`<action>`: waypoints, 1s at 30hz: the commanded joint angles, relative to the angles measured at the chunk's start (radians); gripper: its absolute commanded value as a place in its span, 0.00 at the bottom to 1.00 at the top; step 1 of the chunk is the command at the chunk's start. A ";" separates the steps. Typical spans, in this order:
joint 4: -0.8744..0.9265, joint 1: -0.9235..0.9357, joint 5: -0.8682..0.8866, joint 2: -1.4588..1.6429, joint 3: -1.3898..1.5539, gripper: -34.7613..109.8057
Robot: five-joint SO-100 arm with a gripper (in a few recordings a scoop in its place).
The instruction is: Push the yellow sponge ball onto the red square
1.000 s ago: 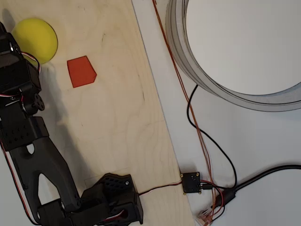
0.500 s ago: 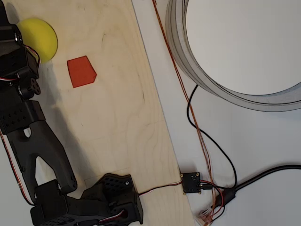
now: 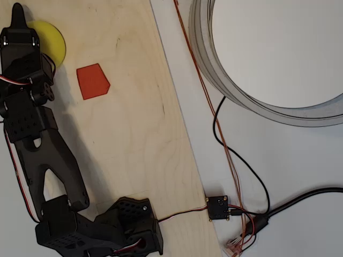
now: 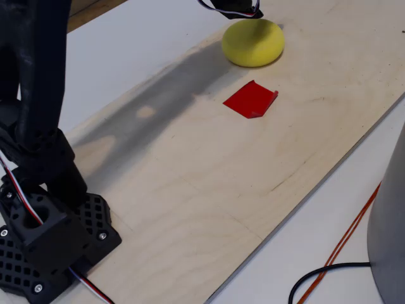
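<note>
Clearly the yellow sponge ball (image 3: 53, 42) sits at the board's far left in the overhead view, just left of the red square (image 3: 92, 81) and apart from it. The gripper (image 3: 19, 13) overlaps its left side; whether its jaws are open, I cannot tell. Being foam, the ball is probably light and squashy, so a low nudge on its left flank should roll it.

Bright, even light falls on my workspace in both views. In the overhead view my arm (image 3: 37, 139) throws a soft shadow to its right across the wooden board (image 3: 128, 134), so the light comes from the left. In the fixed view that shadow stretches far along the board toward the yellow sponge ball (image 4: 253, 42). The white table (image 3: 289, 171) shows no hard glare. Both pictures are sharp.
</note>
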 commanded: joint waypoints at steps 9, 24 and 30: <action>0.015 0.049 0.028 0.018 0.071 0.38; -0.153 0.049 0.052 0.181 0.428 0.38; -0.245 0.049 0.048 0.229 0.551 0.38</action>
